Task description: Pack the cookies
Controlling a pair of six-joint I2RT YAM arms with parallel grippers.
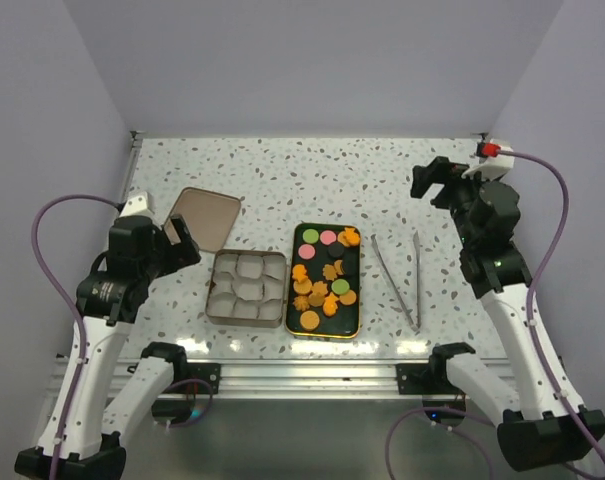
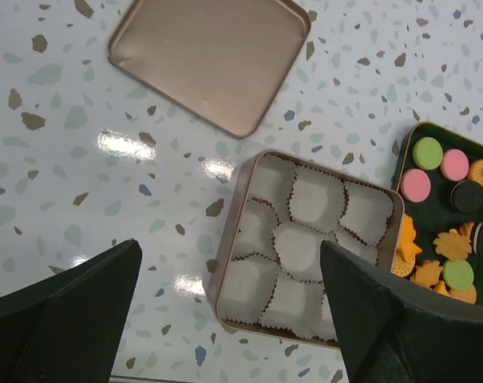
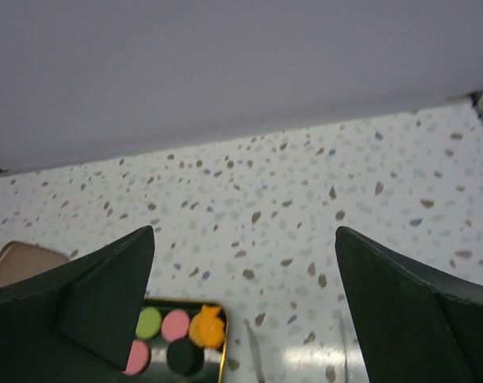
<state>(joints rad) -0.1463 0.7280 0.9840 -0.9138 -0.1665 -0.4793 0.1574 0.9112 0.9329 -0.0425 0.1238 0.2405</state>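
Two hands hover above table, and we see fingers of each spread wide apart. Left hand hangs over open tin lined with white paper cups. Lid lies flat just ahead of it. Cookies all sit on dark tray, right of left hand, just beside tin: mostly orange shapes, plus pink, green and dark brown rounds. Right hand is well apart, with tray below and to its left. One pair of tongs lies between tray and right hand.
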